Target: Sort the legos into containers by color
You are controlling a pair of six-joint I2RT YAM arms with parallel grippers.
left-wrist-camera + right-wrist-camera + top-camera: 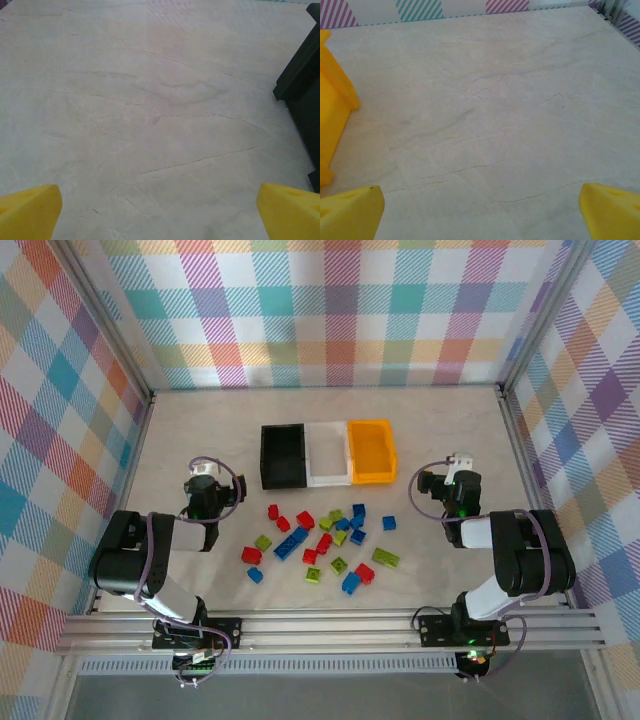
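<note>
Legos (305,520) scattered, containers (328,478) abreast — black, white, orange

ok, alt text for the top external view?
Red, blue and lime legos lie scattered on a pale table, just nearer the arms than a row of three apparently empty containers: black bin, white bin, orange-yellow bin. Flanking the pile, the left gripper and right gripper are open, holding nothing.

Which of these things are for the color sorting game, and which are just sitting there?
For the job: the legos, red, blue and green, loose on the table; the black bin, white bin and orange-yellow bin in a row behind them; left gripper and right gripper, both open.
Just there: the plaid walls; the metal rail.
</note>
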